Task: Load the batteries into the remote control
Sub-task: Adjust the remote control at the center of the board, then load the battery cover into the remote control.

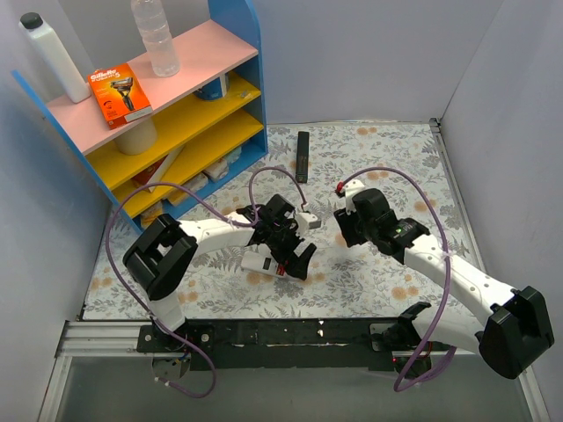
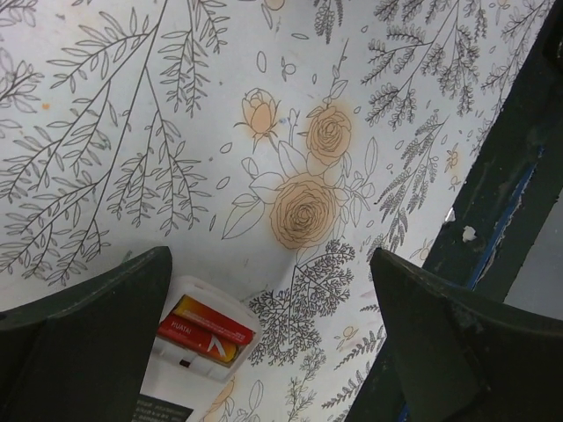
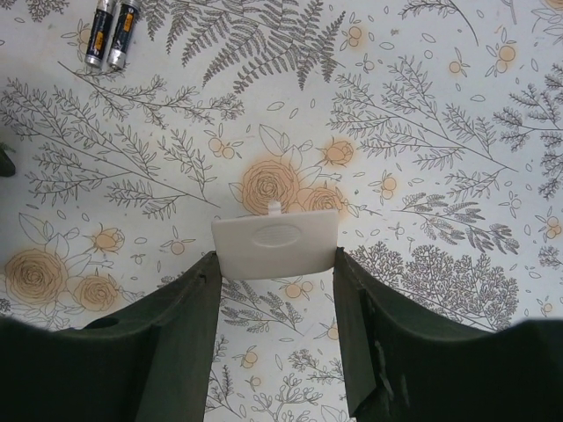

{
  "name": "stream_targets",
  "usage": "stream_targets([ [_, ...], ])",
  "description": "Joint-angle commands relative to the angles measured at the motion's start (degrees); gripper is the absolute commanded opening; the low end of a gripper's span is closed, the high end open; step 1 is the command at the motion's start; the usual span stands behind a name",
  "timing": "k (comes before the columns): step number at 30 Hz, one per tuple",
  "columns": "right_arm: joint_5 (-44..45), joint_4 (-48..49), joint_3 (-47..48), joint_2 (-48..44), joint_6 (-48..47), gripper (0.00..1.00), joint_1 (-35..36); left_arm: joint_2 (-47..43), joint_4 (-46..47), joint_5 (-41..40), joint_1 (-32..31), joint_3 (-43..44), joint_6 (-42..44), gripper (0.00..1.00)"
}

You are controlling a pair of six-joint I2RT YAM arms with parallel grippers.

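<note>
Seen from above, the bench is spread with a pale cloth printed with grey ferns and orange roses. Plain pale walls close it in, and a black rail along the near edge carries both arm bases. At the far left a blue shelf with a pink top and yellow boards stands at an angle to the bench. On its top are a white bottle, a clear bottle and an orange razor box. A black remote lies on the cloth towards the back. Mid-bench the left claw hangs over the white-backed remote, and the right claw points at it from the right, near but apart. In the left wrist view the left claw is spread wide over bare cloth with a large orange rose. The remote lies just beside the left finger, back up, its compartment open with red-and-yellow cells inside. A dark bar crosses the right side. In the right wrist view the right claw pinches a white lid by its two side edges, with its small tab pointing away. The lid is held clear of the cloth. Two batteries, dark with orange bands, lie side by side on the cloth at the far left, well apart from the lid.
</note>
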Motion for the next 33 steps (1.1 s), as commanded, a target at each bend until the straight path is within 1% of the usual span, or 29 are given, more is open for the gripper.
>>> stream_targets([
  [1,-2.86,2.02,-0.17,-0.10,-0.01,0.18,-0.17,-4.42,-1.20,-4.89,0.12,0.54,-2.13,0.98],
  [3,-5.23,1.67,1.05,0.69,-3.08,0.18,-0.17,-6.79,0.37,-6.30,0.99,0.98,-5.73,0.98],
  [5,-9.17,0.62,2.28,2.19,-5.27,0.18,-0.09,-9.68,4.67,-7.09,2.22,-0.42,-9.41,0.98],
  [6,-10.67,0.35,3.51,2.89,-5.89,0.17,0.00,-12.83,6.08,-7.62,4.05,-1.47,-13.52,0.98],
  [8,-12.44,-0.61,4.75,4.82,-6.95,0.18,1.23,-16.62,9.95,-8.50,6.26,-5.59,-18.29,0.98],
  [9,-14.45,-0.88,5.27,5.53,-8.08,0.18,1.84,-20.64,10.92,-10.15,8.79,-7.44,-20.40,0.98],
  [10,-15.16,-1.14,6.58,7.19,-8.70,0.18,3.68,-22.68,12.06,-11.30,9.86,-10.67,-24.85,0.98],
  [11,-15.87,-1.93,7.20,8.16,-9.23,0.17,4.56,-24.71,12.25,-13.05,10.92,-12.53,-26.81,0.98],
  [12,-16.13,-2.37,7.91,9.13,-10.28,0.18,5.44,-29.16,12.08,-17.51,12.67,-14.12,-29.01,0.98],
  [14,-16.93,-3.51,10.02,12.38,-11.60,0.18,8.25,-33.58,10.32,-23.76,13.65,-18.69,-34.63,0.98],
  [15,-17.01,-4.56,10.81,14.39,-12.66,0.18,8.96,-35.69,9.53,-29.62,14.17,-20.01,-36.13,0.98],
  [16,-17.62,-5.01,12.29,15.45,-13.45,0.18,10.88,-39.89,7.70,-32.64,14.35,-22.72,-39.46,0.98],
  [18,-17.80,-6.50,13.80,17.39,-14.59,0.18,12.39,-43.60,6.02,-36.78,14.62,-25.02,-42.02,0.98],
  [19,-18.33,-7.11,14.85,19.31,-16.08,0.18,14.22,-47.28,4.18,-39.85,14.71,-26.08,-44.91,0.98],
  [21,-18.77,-8.78,17.57,22.47,-17.67,0.18,16.69,-50.81,1.11,-43.46,14.71,-28.72,-47.74,0.98],
  [22,-19.21,-9.40,18.37,23.54,-19.07,0.18,17.40,-54.22,-0.04,-47.48,14.88,-29.59,-49.23,0.98],
  [23,-19.30,-9.93,20.11,24.68,-19.78,0.18,18.01,-56.35,-1.27,-49.79,14.88,-31.60,-52.73,0.98],
  [25,-19.83,-11.68,21.71,28.02,-21.01,0.18,19.68,-59.87,-4.08,-54.18,14.97,-33.46,-54.42,0.97],
  [26,-19.83,-12.13,23.45,28.99,-21.97,0.18,20.30,-63.54,-4.79,-55.07,14.88,-34.17,-54.60,0.96],
  [27,-19.65,-12.56,24.17,30.91,-22.24,0.18,21.35,-65.05,-5.50,-55.95,14.97,-35.48,-54.52,0.96],
  [29,-19.30,-13.71,25.66,32.59,-23.21,0.18,22.32,-69.35,-6.12,-57.27,14.97,-36.37,-53.56,0.96],
  [33,-19.39,-14.68,28.65,36.72,-24.09,0.18,24.25,-73.76,-6.30,-58.07,14.88,-39.00,-54.16,0.98],
])
